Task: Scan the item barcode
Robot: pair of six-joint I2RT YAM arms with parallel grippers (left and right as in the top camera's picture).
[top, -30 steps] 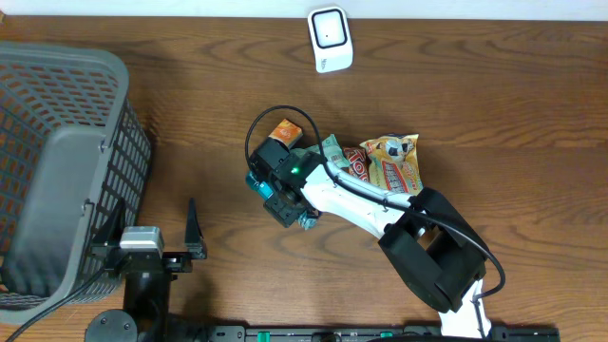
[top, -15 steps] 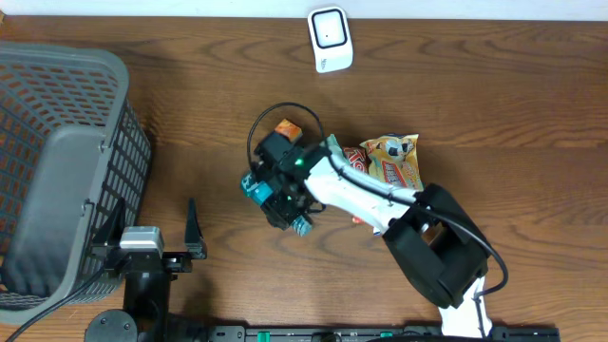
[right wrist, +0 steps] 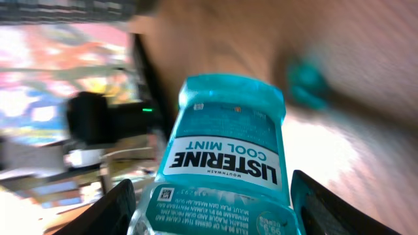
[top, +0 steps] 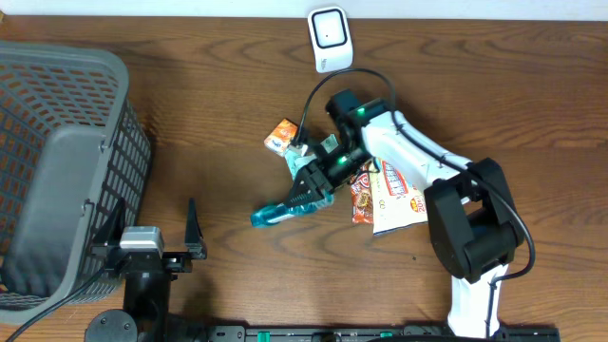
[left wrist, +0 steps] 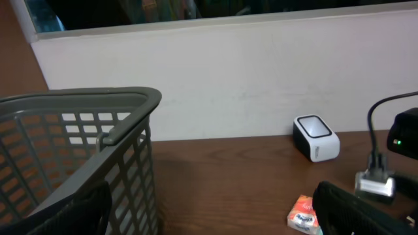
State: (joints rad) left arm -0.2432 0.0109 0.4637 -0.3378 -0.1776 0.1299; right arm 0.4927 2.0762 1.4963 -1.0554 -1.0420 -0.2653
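Observation:
My right gripper (top: 319,175) is shut on a teal Listerine mouthwash bottle (top: 283,208), which hangs above the table's middle and points down-left. In the right wrist view the bottle (right wrist: 225,163) fills the space between both black fingers (right wrist: 112,210), label facing the camera. The white barcode scanner (top: 330,39) stands at the table's far edge, beyond the bottle; the left wrist view shows the scanner (left wrist: 316,137) too. My left gripper (top: 152,226) is open and holds nothing, near the front edge beside the basket.
A grey mesh basket (top: 57,161) takes up the left side. A small orange box (top: 281,135) lies left of the right arm. Snack packets (top: 388,186) lie under and to the right of that arm. A cable loops off its wrist.
The right arm has swung up and to the right, carrying the bottle, which now sticks out to the lower left. The snack packets have not shifted. The left arm has not moved.

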